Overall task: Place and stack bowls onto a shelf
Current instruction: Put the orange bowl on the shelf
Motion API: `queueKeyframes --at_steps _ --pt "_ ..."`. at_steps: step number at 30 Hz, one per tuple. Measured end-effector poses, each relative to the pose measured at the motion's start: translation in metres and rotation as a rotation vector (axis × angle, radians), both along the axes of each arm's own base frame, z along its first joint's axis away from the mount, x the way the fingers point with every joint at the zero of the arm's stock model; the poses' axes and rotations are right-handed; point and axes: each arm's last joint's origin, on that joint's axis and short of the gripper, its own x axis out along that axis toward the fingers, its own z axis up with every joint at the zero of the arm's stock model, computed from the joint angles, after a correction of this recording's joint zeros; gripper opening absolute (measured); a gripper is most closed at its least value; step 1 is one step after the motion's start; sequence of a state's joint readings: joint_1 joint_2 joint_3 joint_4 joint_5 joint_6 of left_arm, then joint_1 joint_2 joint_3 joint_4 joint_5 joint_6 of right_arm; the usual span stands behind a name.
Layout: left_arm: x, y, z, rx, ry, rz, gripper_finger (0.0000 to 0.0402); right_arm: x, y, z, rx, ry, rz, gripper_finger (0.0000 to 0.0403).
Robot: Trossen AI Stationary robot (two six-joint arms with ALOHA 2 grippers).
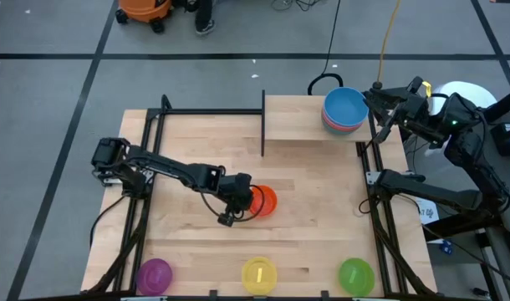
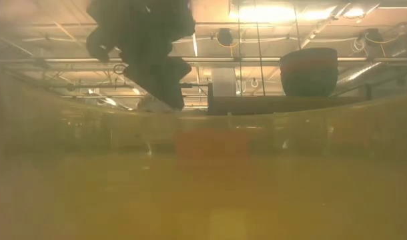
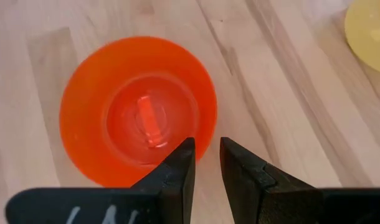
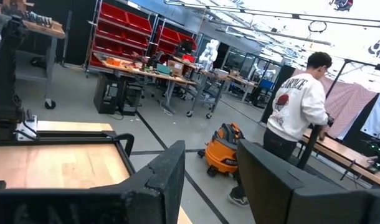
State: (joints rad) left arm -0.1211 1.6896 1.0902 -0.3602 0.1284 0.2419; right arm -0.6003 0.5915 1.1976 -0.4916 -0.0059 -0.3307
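Note:
An orange bowl (image 1: pixel 263 201) stands open side up in the middle of the table (image 1: pixel 322 209). My left gripper (image 1: pixel 238 201) is at its left rim, part open just above it; the wrist view shows the bowl (image 3: pixel 115 106) from above. A stack with a blue bowl (image 1: pixel 345 107) on a pink one sits on the shelf (image 1: pixel 293 117) at the far right. My right gripper (image 4: pixel 212 174) is open and empty, just right of that stack (image 1: pixel 387 99). Purple (image 1: pixel 155 274), yellow (image 1: pixel 259 274) and green (image 1: pixel 355 274) bowls rest along the near edge. The teal bowl is under the pink one. My left gripper has its two fingers above the orange bowl's rim (image 3: pixel 204 146). The fingers point down from above. The bowl's base is on the table.
The shelf's black bar (image 1: pixel 263 124) stands at its left side. Black frame rails run along the table's left (image 1: pixel 142 209) and right (image 1: pixel 376 209) sides. A person (image 4: pixel 296 112) stands in the room beyond the table.

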Motion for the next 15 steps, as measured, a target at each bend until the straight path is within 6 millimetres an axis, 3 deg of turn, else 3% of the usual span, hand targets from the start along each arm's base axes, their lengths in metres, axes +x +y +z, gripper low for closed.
queueKeyframes --at_steps 15 --pt "0.020 -0.002 -0.020 0.032 0.045 -0.045 0.0081 0.000 0.000 -0.001 0.002 0.017 -0.003 0.0141"
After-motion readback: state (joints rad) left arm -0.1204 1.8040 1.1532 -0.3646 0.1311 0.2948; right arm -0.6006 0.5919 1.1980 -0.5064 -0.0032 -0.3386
